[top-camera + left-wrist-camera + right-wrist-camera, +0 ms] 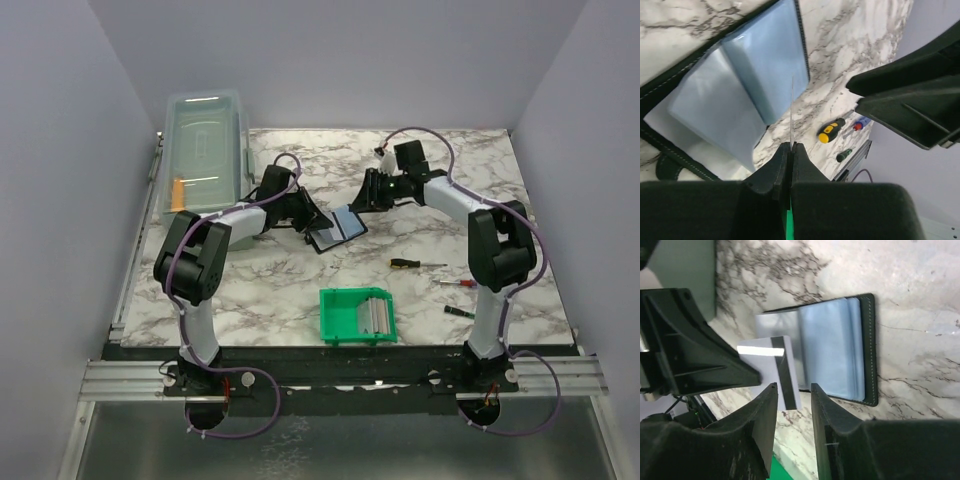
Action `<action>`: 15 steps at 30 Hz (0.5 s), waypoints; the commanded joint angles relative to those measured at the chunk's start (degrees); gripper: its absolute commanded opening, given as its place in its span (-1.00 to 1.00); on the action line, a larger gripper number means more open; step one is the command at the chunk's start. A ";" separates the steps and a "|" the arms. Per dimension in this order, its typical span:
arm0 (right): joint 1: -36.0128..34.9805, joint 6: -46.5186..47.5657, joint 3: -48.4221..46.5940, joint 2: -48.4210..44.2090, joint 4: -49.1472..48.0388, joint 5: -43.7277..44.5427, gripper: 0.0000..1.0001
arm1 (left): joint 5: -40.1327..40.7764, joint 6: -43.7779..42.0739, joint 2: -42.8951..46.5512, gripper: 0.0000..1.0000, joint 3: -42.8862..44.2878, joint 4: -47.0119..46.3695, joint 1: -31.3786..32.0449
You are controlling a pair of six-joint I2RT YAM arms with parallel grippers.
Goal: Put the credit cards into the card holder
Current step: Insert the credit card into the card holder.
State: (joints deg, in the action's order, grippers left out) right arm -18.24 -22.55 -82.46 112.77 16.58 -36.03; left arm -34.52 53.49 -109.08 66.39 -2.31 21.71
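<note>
Left claw (791, 147) first: its fingers are pinched right together on a credit card (765, 360) — pale, with a dark stripe — held on edge just above the card holder (337, 229). That holder lies open on the marble table (280, 285), blue-grey face up, a little toward 12 o'clock from the table's middle. Right claw (794, 390) hangs over the same spot from the 2 o'clock side, fingers parted a moderate way and gripping nothing; whether it touches the holder I cannot tell. From the holder, the green bin (338, 318) sits at 6 o'clock with what look like the remaining cards (373, 317) inside, the screwdrivers (415, 263) lie off at 4 o'clock, and the clear lidded box (205, 150) stands at 10 o'clock. To my eye the step in hand is the insertion itself — card fetched, not yet pocketed. Next, the left arm would need to line the card's leading edge with a pocket mouth and slide it in, while the right claw steadies the holder against skidding.
</note>
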 commanded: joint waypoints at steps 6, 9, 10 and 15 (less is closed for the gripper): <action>0.48 1.19 -3.13 8.86 -1.41 -4.01 -0.54 | 1.37 -2.65 -3.13 -1.00 1.22 3.28 -1.85; 0.42 1.48 -3.85 10.95 -2.09 -3.79 -0.68 | -0.25 -1.55 -3.67 -1.00 -0.11 0.14 -3.24; 0.43 1.52 -4.12 11.43 -2.01 -3.27 -0.70 | -0.92 -1.47 -4.07 -1.00 -0.20 -0.37 -3.56; 0.49 1.94 -4.32 12.79 -1.63 -2.77 -0.75 | -3.80 -0.42 -6.02 -1.00 0.08 -1.76 -4.45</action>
State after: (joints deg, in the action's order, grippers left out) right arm -17.98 -21.82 -85.47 123.72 15.79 -38.41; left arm -35.07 52.23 -112.66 66.43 -1.76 19.27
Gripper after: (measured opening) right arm 0.130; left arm 0.018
